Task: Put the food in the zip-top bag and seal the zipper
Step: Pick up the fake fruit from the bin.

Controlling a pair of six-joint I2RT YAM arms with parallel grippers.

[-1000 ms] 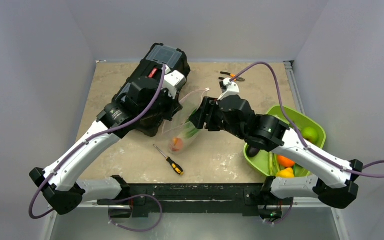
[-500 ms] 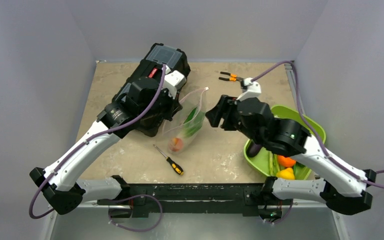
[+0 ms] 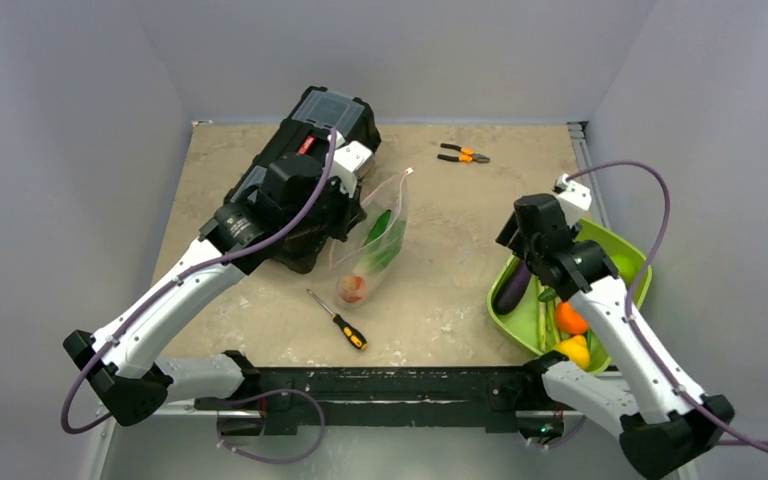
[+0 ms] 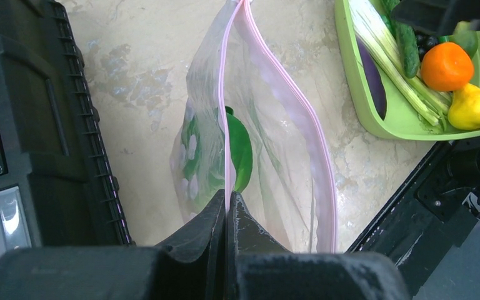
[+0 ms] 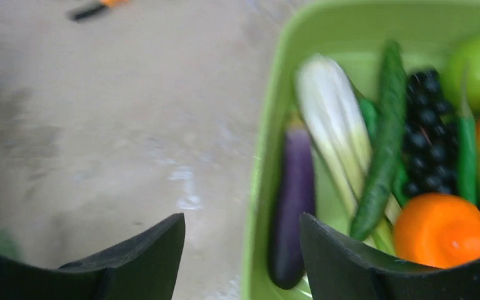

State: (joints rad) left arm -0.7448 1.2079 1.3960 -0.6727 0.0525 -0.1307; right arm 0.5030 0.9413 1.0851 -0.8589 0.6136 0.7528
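Observation:
The clear zip-top bag [image 3: 372,240] lies beside the black toolbox, mouth open, with a green leafy piece [image 4: 237,150] and a red-orange fruit [image 3: 352,289] inside. My left gripper [image 4: 226,201] is shut on one side of the pink zipper [image 4: 225,112] and holds that edge up. The other zipper side [image 4: 300,119] bows away. My right gripper [image 5: 242,234] is open and empty above the left rim of the lime-green bowl [image 3: 628,248]. In the bowl lie a purple eggplant [image 5: 294,200], a white-stemmed green [image 5: 331,119], an orange fruit [image 5: 444,228] and a yellow pear [image 4: 475,107].
The black toolbox [image 3: 305,170] stands at the back left against the bag. A screwdriver [image 3: 340,320] lies near the front edge. Pliers [image 3: 463,154] lie at the back. The bowl also holds a green cucumber [image 5: 384,144] and dark berries [image 5: 426,119].
My right arm has swung away from the bag to the right and now hangs over the bowl, empty. The green leafy piece is left in the bag. The left gripper has kept its hold.

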